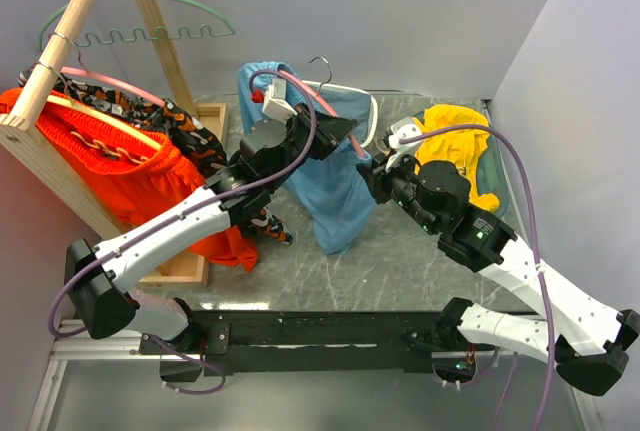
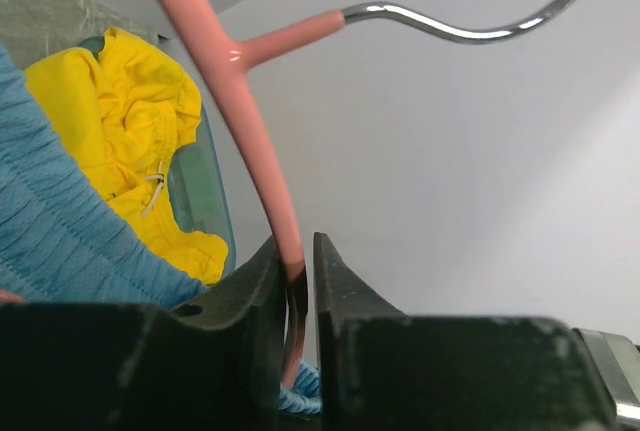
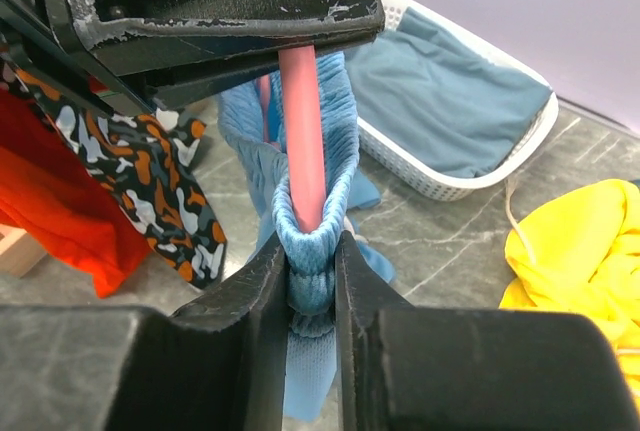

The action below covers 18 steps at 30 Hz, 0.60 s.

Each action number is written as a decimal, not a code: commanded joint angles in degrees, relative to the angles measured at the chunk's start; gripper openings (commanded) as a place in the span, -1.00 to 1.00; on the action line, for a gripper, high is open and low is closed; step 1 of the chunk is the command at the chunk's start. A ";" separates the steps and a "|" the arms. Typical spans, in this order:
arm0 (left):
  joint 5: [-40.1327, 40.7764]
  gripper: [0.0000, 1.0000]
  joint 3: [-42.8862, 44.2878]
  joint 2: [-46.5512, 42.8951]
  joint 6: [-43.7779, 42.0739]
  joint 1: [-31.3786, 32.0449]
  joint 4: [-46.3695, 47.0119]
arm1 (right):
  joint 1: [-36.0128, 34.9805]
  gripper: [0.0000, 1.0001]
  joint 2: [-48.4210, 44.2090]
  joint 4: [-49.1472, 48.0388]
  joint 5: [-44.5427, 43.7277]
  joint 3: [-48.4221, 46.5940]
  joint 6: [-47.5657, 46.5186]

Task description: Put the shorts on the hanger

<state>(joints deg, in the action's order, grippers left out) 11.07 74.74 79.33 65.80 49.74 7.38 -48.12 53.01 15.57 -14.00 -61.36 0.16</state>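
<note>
Top view, centre: shorts (image 1: 335,196) hang off the hanger (image 2: 255,131), held up above the table (image 1: 400,271). The lower hem trails toward the table; cannot tell if it touches.

Left pincer (image 2: 297,261): closed narrow on the pink arm of the hanger, below the fork where the metal hook joins.

Right pincer (image 3: 312,273): closed on a bunched fold of the waistband. The fold loops round the pink bar in the middle of the right wrist view, just under the left pincer.

Handling, judged:
- Shorts are light, soft and limp, with no shape of their own, so they sag from whatever point carries them.
- The gathered elastic is the thickest part and gives a pincer something to bite. Thin leg cloth would likely slide out.
- Best hold is the waistband edge, with a full fold taken in.
- Drawstring not made out here.
- Hanger is thin, stiff and smooth. It is likely to twist in one narrow grip if the cloth is tugged sideways. A hold near the fork should resist that best.

Risk: the elastic pulls back and the loop slips off the bar on release.

Yellow garment (image 1: 455,151), right of centre, lies apart from the work.
</note>
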 commanded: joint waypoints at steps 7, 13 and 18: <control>-4.30 -0.33 2.95 0.56 0.12 2.99 2.47 | -0.13 -1.00 -0.37 -8.45 -2.61 -3.06 -2.80; -0.80 -0.25 2.17 0.74 0.38 5.54 0.63 | -0.13 -1.00 0.25 -9.59 -4.54 -3.15 -3.33; 1.67 -0.54 1.73 0.65 0.21 6.60 0.88 | -0.05 -1.00 0.60 -9.86 -4.81 -3.41 -3.33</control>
<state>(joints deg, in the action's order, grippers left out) 13.56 75.05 80.64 65.65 54.02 5.54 -48.14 53.58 14.94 -17.15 -61.41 -2.87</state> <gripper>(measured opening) 0.281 0.270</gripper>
